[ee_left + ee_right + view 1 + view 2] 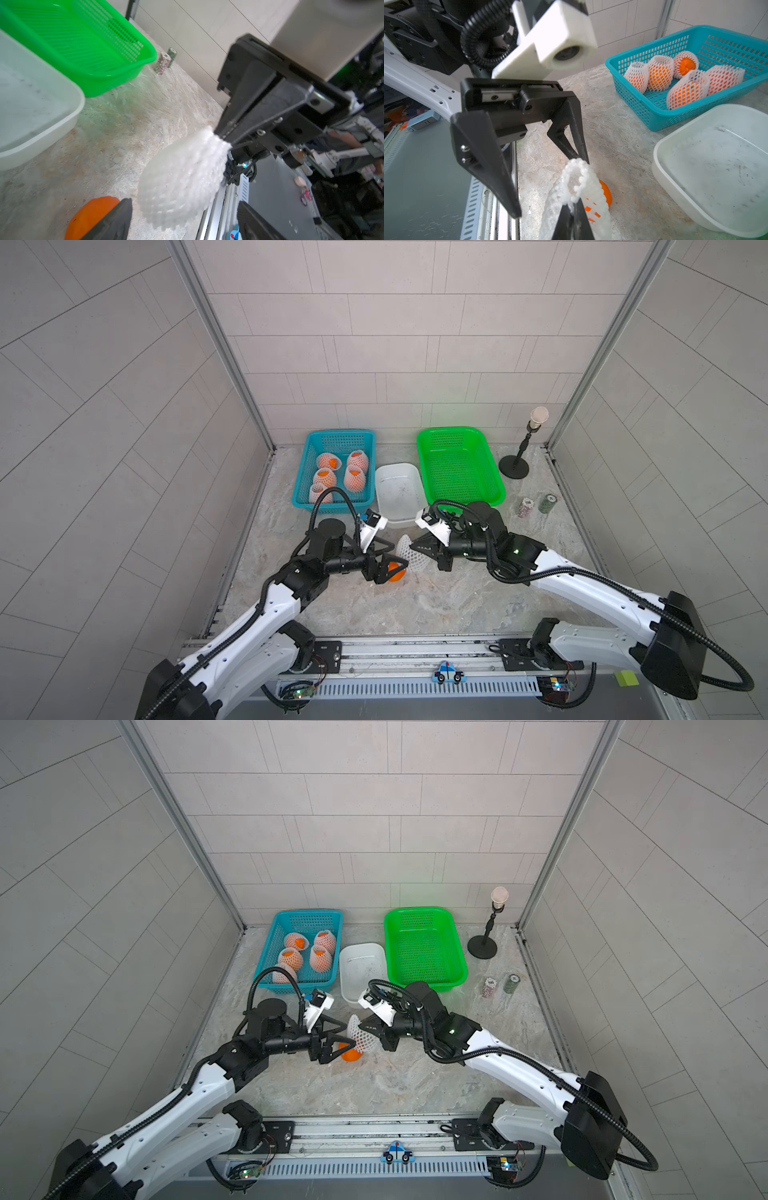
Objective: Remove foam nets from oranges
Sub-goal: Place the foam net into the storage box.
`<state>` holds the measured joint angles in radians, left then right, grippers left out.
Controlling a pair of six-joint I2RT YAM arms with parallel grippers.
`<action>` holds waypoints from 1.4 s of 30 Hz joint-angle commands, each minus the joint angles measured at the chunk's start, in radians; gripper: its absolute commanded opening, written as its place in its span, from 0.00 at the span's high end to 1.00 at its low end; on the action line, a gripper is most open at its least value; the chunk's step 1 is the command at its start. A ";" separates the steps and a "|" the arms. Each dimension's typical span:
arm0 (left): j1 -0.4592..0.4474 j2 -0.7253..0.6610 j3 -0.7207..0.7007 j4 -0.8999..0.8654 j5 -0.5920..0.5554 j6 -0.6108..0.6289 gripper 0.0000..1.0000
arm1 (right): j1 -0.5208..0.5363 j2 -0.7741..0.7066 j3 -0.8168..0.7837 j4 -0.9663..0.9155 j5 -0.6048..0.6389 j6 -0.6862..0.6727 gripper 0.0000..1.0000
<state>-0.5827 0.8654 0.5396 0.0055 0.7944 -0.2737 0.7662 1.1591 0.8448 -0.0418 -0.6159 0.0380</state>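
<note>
My right gripper (223, 135) is clamped on one end of an empty net (409, 559). My left gripper (550, 188) stands wide apart, gripping nothing; the bare orange (395, 573) lies on the table (415, 605) just beside one finger (116, 218), at six o'clock from the tub (384, 485). Five netted oranges (660, 74) sit in the blue basket (301, 489), at ten o'clock from the tub.

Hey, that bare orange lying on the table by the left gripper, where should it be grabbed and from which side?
Grip the bare orange across its widest middle, coming straight down from above with the open left gripper. It is round and loose on the table, so a sideways push would likely roll it, and the foam net hangs close beside it.
</note>
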 commanded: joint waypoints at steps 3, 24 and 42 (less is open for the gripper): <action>-0.057 0.019 0.051 0.037 0.009 0.101 0.13 | -0.004 -0.015 -0.001 0.017 -0.054 -0.005 0.99; -0.057 0.004 0.071 -0.081 -0.113 0.052 0.57 | -0.002 -0.013 0.002 0.031 -0.034 0.017 0.96; -0.049 0.087 0.084 -0.053 -0.293 -0.324 0.90 | -0.040 -0.069 0.098 -0.207 0.310 0.069 0.36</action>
<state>-0.6369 0.9596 0.5972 -0.0792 0.5594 -0.5179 0.7422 1.1450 0.9306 -0.1783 -0.4492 0.0860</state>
